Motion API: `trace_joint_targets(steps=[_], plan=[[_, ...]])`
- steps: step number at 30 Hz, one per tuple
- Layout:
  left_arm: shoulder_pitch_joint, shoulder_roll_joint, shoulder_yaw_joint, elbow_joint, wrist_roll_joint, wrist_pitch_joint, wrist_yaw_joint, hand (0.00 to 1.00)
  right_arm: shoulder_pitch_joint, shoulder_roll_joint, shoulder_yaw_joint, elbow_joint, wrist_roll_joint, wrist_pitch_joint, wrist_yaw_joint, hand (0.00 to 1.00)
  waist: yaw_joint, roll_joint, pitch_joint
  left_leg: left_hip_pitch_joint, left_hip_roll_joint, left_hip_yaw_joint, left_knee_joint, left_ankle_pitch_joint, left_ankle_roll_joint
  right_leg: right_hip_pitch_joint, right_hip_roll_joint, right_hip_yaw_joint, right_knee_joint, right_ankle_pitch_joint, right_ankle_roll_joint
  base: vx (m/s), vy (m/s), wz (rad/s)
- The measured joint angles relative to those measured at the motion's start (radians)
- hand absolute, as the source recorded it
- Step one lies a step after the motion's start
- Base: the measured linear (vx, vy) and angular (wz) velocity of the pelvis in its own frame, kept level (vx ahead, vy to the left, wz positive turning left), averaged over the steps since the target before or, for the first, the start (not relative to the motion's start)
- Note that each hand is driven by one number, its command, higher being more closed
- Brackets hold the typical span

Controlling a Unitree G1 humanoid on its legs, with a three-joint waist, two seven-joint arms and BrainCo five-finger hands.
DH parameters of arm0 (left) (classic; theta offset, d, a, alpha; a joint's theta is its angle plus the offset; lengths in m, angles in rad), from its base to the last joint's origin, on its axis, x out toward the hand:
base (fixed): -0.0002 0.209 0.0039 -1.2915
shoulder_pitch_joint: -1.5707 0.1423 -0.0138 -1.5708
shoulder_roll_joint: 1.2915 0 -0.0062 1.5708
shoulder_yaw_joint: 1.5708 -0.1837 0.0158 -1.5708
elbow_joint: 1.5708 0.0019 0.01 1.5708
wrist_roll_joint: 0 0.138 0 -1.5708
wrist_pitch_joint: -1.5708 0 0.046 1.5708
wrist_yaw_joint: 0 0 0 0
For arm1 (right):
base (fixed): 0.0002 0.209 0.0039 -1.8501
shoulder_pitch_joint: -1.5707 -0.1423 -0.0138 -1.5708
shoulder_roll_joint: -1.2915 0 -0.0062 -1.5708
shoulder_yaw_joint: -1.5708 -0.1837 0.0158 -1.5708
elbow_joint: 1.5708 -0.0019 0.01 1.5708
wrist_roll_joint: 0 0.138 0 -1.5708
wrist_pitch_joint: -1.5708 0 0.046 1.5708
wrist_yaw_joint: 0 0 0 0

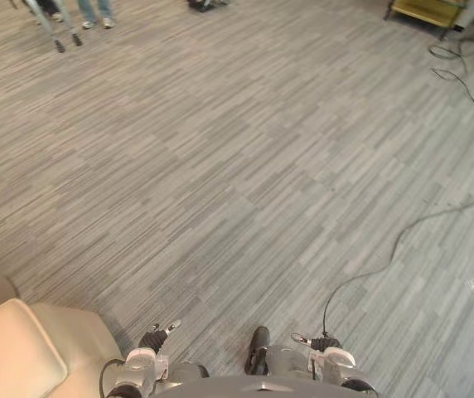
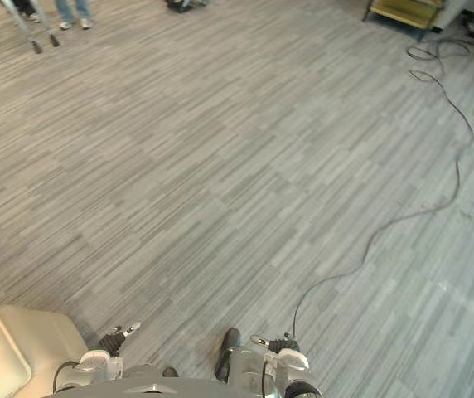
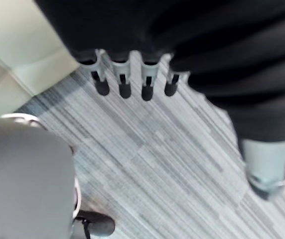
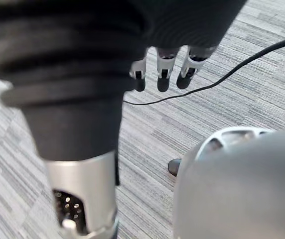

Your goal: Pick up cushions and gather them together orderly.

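Cream cushion [image 1: 17, 356] — left hand [image 3: 124, 74] slack nearby

The left hand [image 3: 124, 74] and the right hand [image 4: 164, 67] both hang low at the robot's sides, pointing downward, each with its fingers [image 3: 147, 82] straight and relaxed in a row, thumb apart, palm empty.

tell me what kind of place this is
Probably an open indoor office or lab room: a grey striped carpet floor, a cream cushion at the robot's near left, and a person's legs standing at the far side.
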Motion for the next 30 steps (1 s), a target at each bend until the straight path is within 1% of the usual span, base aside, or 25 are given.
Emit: trace_joint_targets(steps=[2,4,5,6,8,9,10,12,13,14,15,16,17,18,19,20,21,22,23,24,25,26,28,29,30], plan=[[-0.004,0.0,0.0,0.0,0.0,0.0,0.0,0.0,0.001,0.0,0.0,0.0,0.005,-0.006,-0.001,0.0,-0.007,-0.006,0.006,-0.03,0.027,0.001,0.093,-0.009,-0.014,0.005,0.009,-0.004,0.002,-0.013,-0.003,-0.02,-0.101,-0.34],[-0.009,0.0,0.002,-0.019,0.0,0.0,-0.001,0.0,0.002,0.001,-0.002,0.0,0.018,-0.011,-0.001,0.0,-0.008,-0.001,0.024,-0.103,0.095,-0.002,0.303,-0.015,-0.019,0.028,0.032,0.003,-0.007,-0.017,-0.009,0.04,-0.102,-0.33],[-0.008,-0.008,0.005,-0.04,0.001,-0.001,-0.002,0.0,0.005,0.0,-0.004,-0.001,0.026,-0.017,-0.002,0.0,-0.008,0.013,0.038,-0.155,0.151,-0.012,0.461,-0.006,-0.001,0.05,0.056,0.018,-0.002,-0.023,-0.019,0.07,-0.065,-0.35],[-0.008,-0.017,0.017,-0.048,0.001,-0.002,-0.002,0.0,0.006,-0.007,-0.004,-0.006,0.034,-0.018,-0.005,0.0,-0.005,0.015,0.045,-0.2,0.165,-0.049,0.555,-0.015,0.005,0.058,0.071,0.039,0.011,-0.029,-0.027,0.14,-0.027,-0.6],[-0.008,-0.026,0.04,-0.062,0.0,-0.002,-0.004,0.0,0.01,-0.007,-0.005,-0.005,0.041,-0.017,-0.008,0.0,0.006,0.02,0.046,-0.238,0.137,-0.094,0.598,-0.051,-0.005,0.075,0.073,0.086,0.021,-0.04,-0.032,0.12,0.009,-0.67],[-0.007,-0.028,0.04,-0.072,-0.001,-0.002,-0.005,0.0,0.014,-0.005,-0.016,-0.004,0.052,-0.017,-0.008,0.0,0.013,0.018,0.048,-0.277,0.101,-0.116,0.557,-0.071,-0.007,0.084,0.07,0.124,0.014,-0.042,-0.029,0.09,0.009,-0.6],[-0.007,-0.03,0.041,-0.076,-0.001,-0.002,-0.005,0.0,0.015,-0.004,-0.017,-0.004,0.057,-0.017,-0.008,0.0,0.017,0.018,0.048,-0.286,0.09,-0.12,0.528,-0.074,-0.01,0.087,0.069,0.138,0.013,-0.043,-0.027,0.14,0.031,-0.78],[-0.007,-0.032,0.042,-0.085,-0.003,-0.004,-0.006,0.0,0.011,-0.003,-0.019,-0.005,0.058,-0.017,-0.009,0.0,0.02,0.02,0.049,-0.327,0.047,-0.148,0.374,-0.07,-0.015,0.097,0.069,0.182,0.005,-0.048,-0.021,0.12,0.059,-0.63],[-0.007,-0.034,0.043,-0.09,-0.006,-0.004,-0.006,0.0,0.012,-0.001,-0.019,-0.007,0.059,-0.017,-0.01,0.0,0.024,0.02,0.049,-0.339,0.027,-0.166,0.254,-0.044,-0.019,0.098,0.066,0.204,0.002,-0.051,-0.019,0.17,0.102,-0.69],[-0.007,-0.036,0.049,-0.096,-0.01,-0.004,-0.006,0.0,0.012,0.002,-0.019,-0.017,0.059,-0.017,-0.013,0.0,0.027,0.021,0.051,-0.352,0.011,-0.174,0.121,0.005,-0.021,0.099,0.063,0.228,-0.001,-0.053,-0.017,0.19,0.114,-0.68],[-0.007,-0.037,0.051,-0.097,-0.012,-0.004,-0.007,0.0,0.014,0.003,-0.019,-0.023,0.061,-0.017,-0.017,0.0,0.027,0.022,0.052,-0.359,0.005,-0.182,0.058,0.04,-0.021,0.104,0.061,0.24,-0.007,-0.055,-0.015,0.3,0.165,-0.78],[-0.007,-0.044,0.076,-0.097,-0.021,-0.009,-0.006,0.0,0.018,0.005,-0.01,-0.031,0.079,-0.016,-0.024,0.0,0.035,0.025,0.057,-0.365,-0.002,-0.2,-0.027,0.118,-0.035,0.123,0.062,0.278,-0.027,-0.06,-0.009,0.29,0.153,-0.61],[-0.007,-0.046,0.082,-0.097,-0.021,-0.011,-0.005,0.0,0.019,0.005,-0.007,-0.031,0.08,-0.016,-0.025,0.0,0.039,0.026,0.057,-0.367,-0.001,-0.209,-0.044,0.144,-0.039,0.127,0.064,0.293,-0.033,-0.063,-0.004,0.3,0.17,-0.71],[-0.006,-0.046,0.087,-0.098,-0.024,-0.013,-0.005,0.0,0.018,0.005,-0.003,-0.032,0.081,-0.016,-0.025,0.0,0.046,0.027,0.056,-0.368,-0.001,-0.22,-0.054,0.194,-0.039,0.129,0.065,0.32,-0.038,-0.07,0.008,0.34,0.239,-0.65],[-0.008,-0.045,0.09,-0.099,-0.033,-0.016,-0.006,0.0,0.011,0.008,-0.004,-0.032,0.085,-0.017,-0.025,0.0,0.049,0.022,0.055,-0.375,-0.012,-0.222,-0.037,0.24,-0.008,0.126,0.058,0.36,-0.04,-0.083,0.024,0.34,0.261,-0.74],[-0.008,-0.042,0.104,-0.11,-0.038,-0.021,-0.007,0.0,0.012,0.014,-0.005,-0.032,0.085,-0.017,-0.024,0.0,0.048,0.019,0.055,-0.386,-0.026,-0.219,0.011,0.216,0.039,0.122,0.043,0.384,-0.028,-0.101,0.039,0.35,0.276,-0.58],[-0.008,-0.041,0.113,-0.111,-0.039,-0.021,-0.007,0.0,0.013,0.017,-0.005,-0.032,0.085,-0.017,-0.024,0.0,0.047,0.013,0.054,-0.388,-0.031,-0.213,0.039,0.188,0.052,0.117,0.033,0.39,-0.012,-0.115,0.046,0.31,0.231,-0.49],[-0.005,-0.034,0.12,-0.114,-0.04,-0.022,-0.008,0.0,0.02,0.029,-0.017,-0.033,0.085,-0.017,-0.024,0.0,0.049,-0.01,0.039,-0.401,-0.038,-0.17,0.098,0.123,0.065,0.09,0.003,0.399,0.061,-0.16,0.06,0.42,0.279,-0.43],[-0.005,-0.024,0.118,-0.112,-0.04,-0.021,-0.008,0.0,0.026,0.04,-0.037,-0.033,0.085,-0.017,-0.022,0.0,0.053,-0.027,0.03,-0.397,-0.046,-0.143,0.15,0.071,0.087,0.06,-0.023,0.398,0.198,-0.199,0.102,0.62,0.344,-0.45],[-0.001,-0.015,0.114,-0.103,-0.039,-0.02,-0.008,0.0,0.032,0.049,-0.05,-0.035,0.084,-0.017,-0.021,0.0,0.045,-0.046,0.018,-0.377,-0.062,-0.126,0.182,0.027,0.11,0.034,-0.052,0.398,0.353,-0.221,0.147,0.55,0.26,-0.28],[0.003,-0.01,0.113,-0.102,-0.038,-0.02,-0.008,0.0,0.034,0.052,-0.05,-0.036,0.084,-0.018,-0.019,0.0,0.041,-0.055,0.012,-0.365,-0.071,-0.119,0.187,0.011,0.116,0.023,-0.064,0.398,0.414,-0.22,0.163,0.54,0.193,-0.18],[0.005,0.005,0.107,-0.095,-0.037,-0.02,-0.008,0.0,0.041,0.057,-0.05,-0.038,0.082,-0.019,-0.018,0.0,0.039,-0.068,0.005,-0.345,-0.085,-0.106,0.195,-0.017,0.124,-0.005,-0.085,0.396,0.519,-0.194,0.191,0.35,0.088,-0.14],[0.006,0.007,0.091,-0.094,-0.037,-0.017,-0.006,0.0,0.045,0.062,-0.067,-0.04,0.082,-0.019,-0.014,0.0,0.036,-0.072,0.004,-0.306,-0.093,-0.099,0.196,-0.05,0.125,-0.05,-0.112,0.366,0.638,-0.117,0.199,0.32,0.07,-0.13],[0.011,0.009,0.079,-0.094,-0.037,-0.01,-0.006,0.0,0.045,0.062,-0.081,-0.044,0.081,-0.02,-0.007,0.0,0.034,-0.072,0.006,-0.255,-0.096,-0.095,0.179,-0.073,0.122,-0.076,-0.149,0.305,0.732,-0.024,0.19,0.46,0.045,-0.19],[0.02,0.007,0.078,-0.093,-0.037,-0.001,-0.005,0.0,0.046,0.059,-0.089,-0.052,0.079,-0.022,-0.006,0.0,0.028,-0.068,0.01,-0.178,-0.096,-0.095,0.154,-0.098,0.117,-0.095,-0.187,0.236,0.846,-0.017,0.159,0.45,0.019,-0.21]])
